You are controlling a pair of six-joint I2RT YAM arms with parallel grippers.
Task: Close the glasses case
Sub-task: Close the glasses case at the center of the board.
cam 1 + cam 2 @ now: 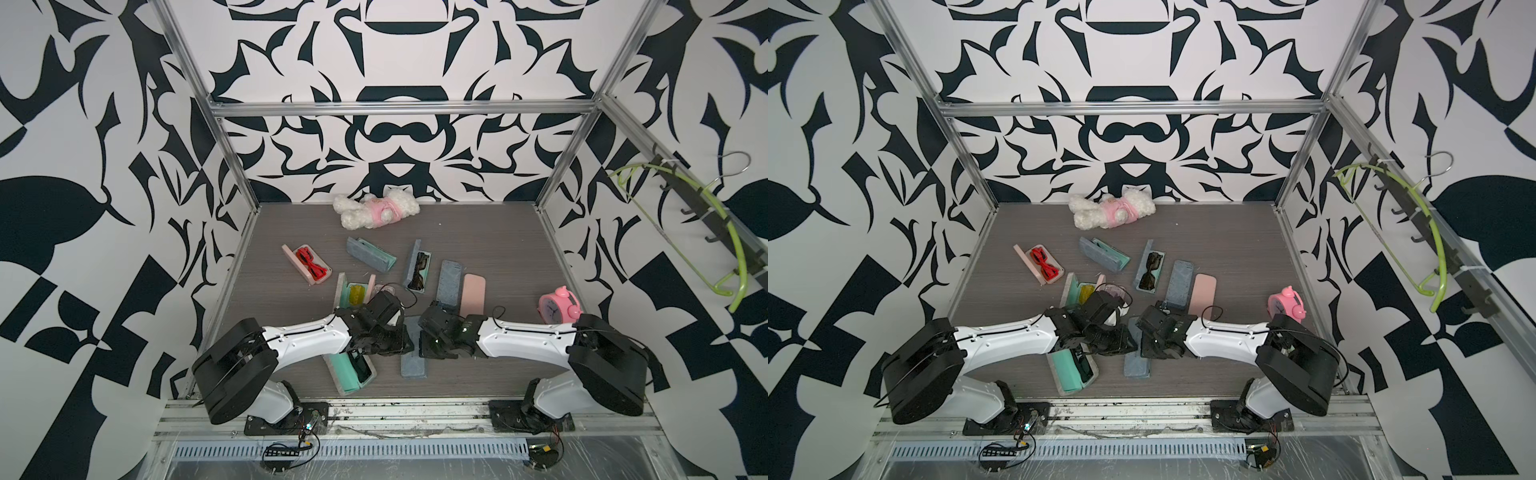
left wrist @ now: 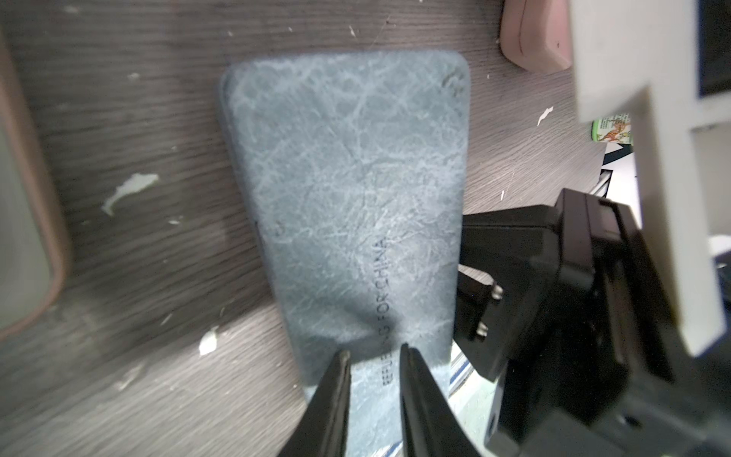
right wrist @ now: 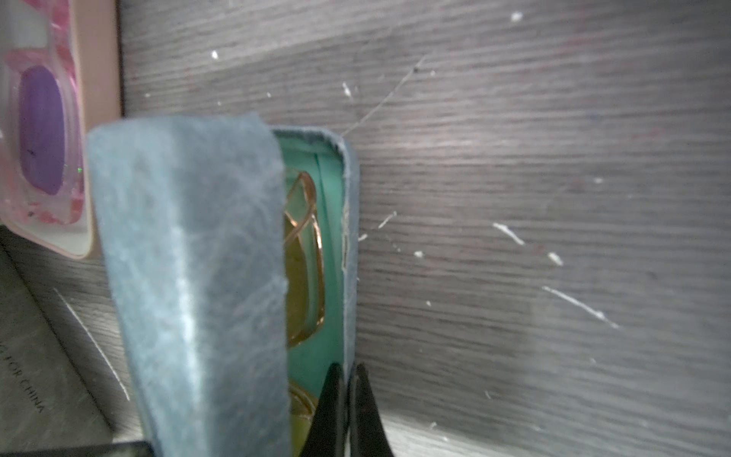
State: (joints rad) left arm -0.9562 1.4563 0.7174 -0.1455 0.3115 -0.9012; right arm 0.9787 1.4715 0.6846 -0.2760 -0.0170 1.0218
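While right tool [image 3: 348,372] pinches the glasses case [image 3: 190,277], left tool [image 2: 374,350] hangs parted over a closed case [image 2: 344,178].

I'm seeing a blue-grey marbled case [image 2: 344,190] past the black left jaws on the dark grey wood-grain table [image 2: 138,257]; at the right jaws, an open case [image 3: 190,277] is showing teal lining [image 3: 332,198] and yellow lenses [image 3: 298,285].

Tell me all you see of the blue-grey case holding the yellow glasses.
The blue-grey case looks leather-like outside, teal-lined inside. It lies on the wooden table, lid half open over gold-rimmed yellow glasses. The right gripper is closed on its side wall. A pink case lies beside it.
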